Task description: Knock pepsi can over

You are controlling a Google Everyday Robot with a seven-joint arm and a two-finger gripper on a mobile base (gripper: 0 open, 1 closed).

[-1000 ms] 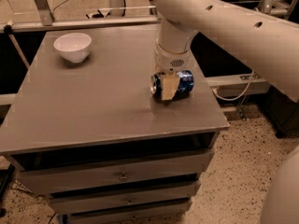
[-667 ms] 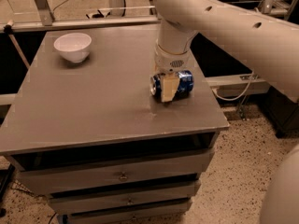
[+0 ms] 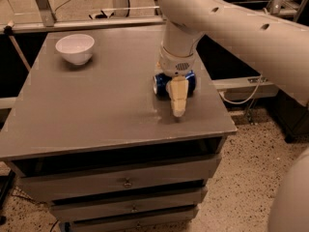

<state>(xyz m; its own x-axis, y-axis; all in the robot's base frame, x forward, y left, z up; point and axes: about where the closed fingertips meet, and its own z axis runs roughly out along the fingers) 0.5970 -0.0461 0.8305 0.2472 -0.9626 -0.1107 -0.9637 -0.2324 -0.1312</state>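
Note:
The pepsi can (image 3: 190, 81), dark blue with a silver end, lies on its side on the grey table (image 3: 96, 105) near the right edge. My gripper (image 3: 177, 106) hangs from the white arm directly in front of the can, covering its middle. The cream-coloured gripper tip points down toward the table's front edge, just in front of the can. Only the can's two ends show on either side of the gripper.
A white bowl (image 3: 75, 48) stands at the table's far left corner. The table's right edge (image 3: 219, 100) is close to the can. Drawers (image 3: 125, 182) sit under the tabletop. A metal rail (image 3: 96, 23) runs behind the table.
The gripper has opened fully and reaches further past the can. The can lies in about the same spot.

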